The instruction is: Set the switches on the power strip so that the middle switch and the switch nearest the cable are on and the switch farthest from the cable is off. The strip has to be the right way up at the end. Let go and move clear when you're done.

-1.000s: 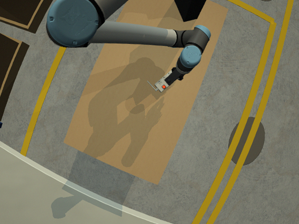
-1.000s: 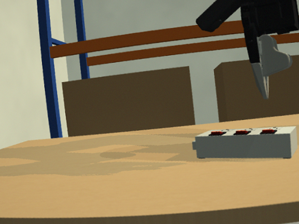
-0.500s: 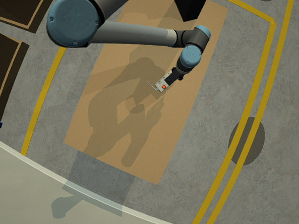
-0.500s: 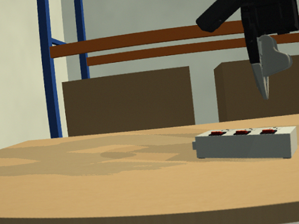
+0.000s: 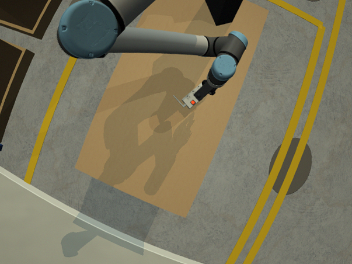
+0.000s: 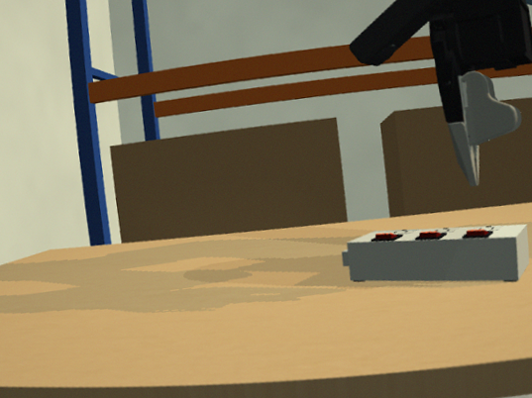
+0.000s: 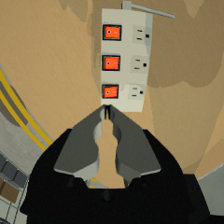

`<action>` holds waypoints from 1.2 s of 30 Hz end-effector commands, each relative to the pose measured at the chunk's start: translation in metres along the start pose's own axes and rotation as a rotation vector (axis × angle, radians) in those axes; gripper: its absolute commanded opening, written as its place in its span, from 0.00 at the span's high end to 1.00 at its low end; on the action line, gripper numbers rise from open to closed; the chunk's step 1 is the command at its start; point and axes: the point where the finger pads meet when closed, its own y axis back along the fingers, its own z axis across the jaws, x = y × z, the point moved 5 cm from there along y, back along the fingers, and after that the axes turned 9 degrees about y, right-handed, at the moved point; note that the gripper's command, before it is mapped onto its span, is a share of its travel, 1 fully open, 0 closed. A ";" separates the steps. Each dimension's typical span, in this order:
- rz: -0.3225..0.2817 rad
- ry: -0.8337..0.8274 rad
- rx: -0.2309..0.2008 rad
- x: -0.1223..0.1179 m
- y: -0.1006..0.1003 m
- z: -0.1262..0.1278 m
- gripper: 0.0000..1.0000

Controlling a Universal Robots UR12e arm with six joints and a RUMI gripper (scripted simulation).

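The white power strip (image 5: 187,99) (image 6: 435,259) (image 7: 141,61) lies right way up on the wooden table (image 5: 172,179) (image 6: 172,334) (image 7: 47,70). Its cable (image 5: 177,101) (image 7: 154,11) leaves the end away from my gripper. Three red-orange switches show in the wrist view: the one nearest the cable (image 7: 112,32), the middle one (image 7: 111,63) and the farthest one (image 7: 110,91). All three look alike and I cannot tell their positions. My gripper (image 6: 474,180) (image 7: 107,105) (image 5: 198,95) is shut and empty. It hangs a little above the strip, over the switch farthest from the cable, not touching it.
Two brown boxes (image 6: 227,182) (image 6: 508,155) stand behind the table, in front of a blue rack (image 6: 89,140) with orange beams. Yellow floor lines (image 5: 291,137) run around the table.
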 end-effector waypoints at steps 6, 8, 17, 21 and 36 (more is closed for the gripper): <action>0.001 0.000 0.001 0.000 -0.011 -0.001 1.00; 0.001 0.000 0.001 0.000 -0.014 -0.001 1.00; 0.001 0.000 0.001 0.000 -0.023 -0.002 1.00; 0.001 0.000 0.001 0.000 -0.028 -0.002 1.00; 0.001 0.000 0.001 -0.001 -0.035 -0.002 1.00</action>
